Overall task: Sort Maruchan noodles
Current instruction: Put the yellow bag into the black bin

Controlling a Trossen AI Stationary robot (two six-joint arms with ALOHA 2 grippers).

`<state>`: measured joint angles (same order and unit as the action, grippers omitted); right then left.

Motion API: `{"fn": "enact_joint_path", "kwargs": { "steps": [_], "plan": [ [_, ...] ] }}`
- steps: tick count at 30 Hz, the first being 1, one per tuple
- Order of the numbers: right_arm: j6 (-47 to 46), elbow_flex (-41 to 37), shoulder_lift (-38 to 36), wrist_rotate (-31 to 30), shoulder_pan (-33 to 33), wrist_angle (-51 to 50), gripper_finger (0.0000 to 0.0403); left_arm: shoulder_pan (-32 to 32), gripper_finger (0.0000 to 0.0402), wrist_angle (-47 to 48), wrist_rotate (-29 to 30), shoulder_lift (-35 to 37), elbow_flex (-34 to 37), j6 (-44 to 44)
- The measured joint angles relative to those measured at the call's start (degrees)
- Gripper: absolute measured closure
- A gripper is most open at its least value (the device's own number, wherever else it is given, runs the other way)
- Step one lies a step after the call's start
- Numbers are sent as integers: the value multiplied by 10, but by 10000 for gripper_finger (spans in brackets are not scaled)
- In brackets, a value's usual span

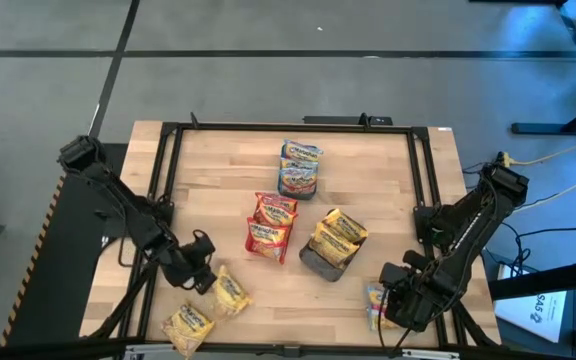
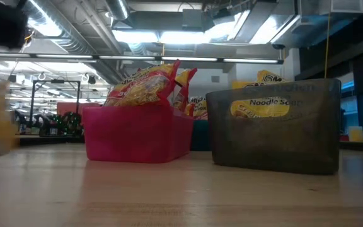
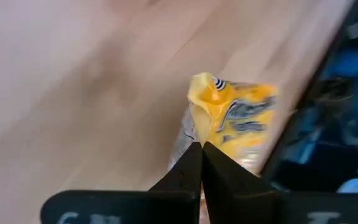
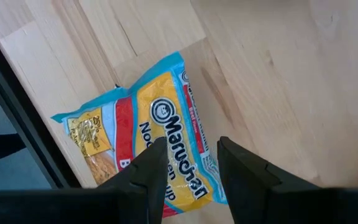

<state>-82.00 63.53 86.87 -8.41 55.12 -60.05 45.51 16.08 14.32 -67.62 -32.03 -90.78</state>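
Note:
My left gripper [image 1: 204, 268] is near the table's near-left corner, shut on a yellow-orange noodle packet [image 1: 230, 290], which the left wrist view shows as the same packet [image 3: 232, 121]. A second yellow packet [image 1: 188, 328] lies flat by the near edge. My right gripper [image 4: 191, 155] is open near the near-right corner, its fingers over a blue-and-pink packet [image 4: 160, 134] lying flat on the wood [image 1: 376, 305]. Red packets stand in the pink tray [image 1: 271, 225], yellow ones in the grey tray [image 1: 333, 245], blue ones in the teal tray [image 1: 300, 168]. My left gripper pinches the yellow packet by its crimped end seam [image 3: 205, 135] between the tips of the two shut fingers. The packet reaches out past the fingertips toward the table's right. Whether its far end rests on the table I cannot tell.
A black frame [image 1: 173, 128] runs around the wooden top. The three trays sit in the middle; in the low view the pink tray [image 2: 137, 135] and grey tray [image 2: 273, 135] stand side by side. Bare wood lies between the trays and the left and near edges.

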Motion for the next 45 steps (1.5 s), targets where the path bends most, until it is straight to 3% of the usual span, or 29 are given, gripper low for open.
{"fn": "enact_joint_path", "kwargs": {
  "steps": [4,9,19,31,38,45],
  "plan": [
    [13,0,0,-16,0,-1,265,-20,401,2,36,33,-30,71],
    [18,0,0,-33,0,-1,265,-68,401,3,40,40,-95,188],
    [18,0,0,-36,0,-1,265,-200,401,19,-23,16,-249,437],
    [13,0,0,-26,0,-1,265,-348,401,23,-207,-160,-395,598],
    [12,0,0,-15,0,-1,265,-377,401,20,-282,-258,-502,660],
    [12,0,0,-10,0,-1,265,-389,401,24,-336,-344,-558,672]
  ]
}}
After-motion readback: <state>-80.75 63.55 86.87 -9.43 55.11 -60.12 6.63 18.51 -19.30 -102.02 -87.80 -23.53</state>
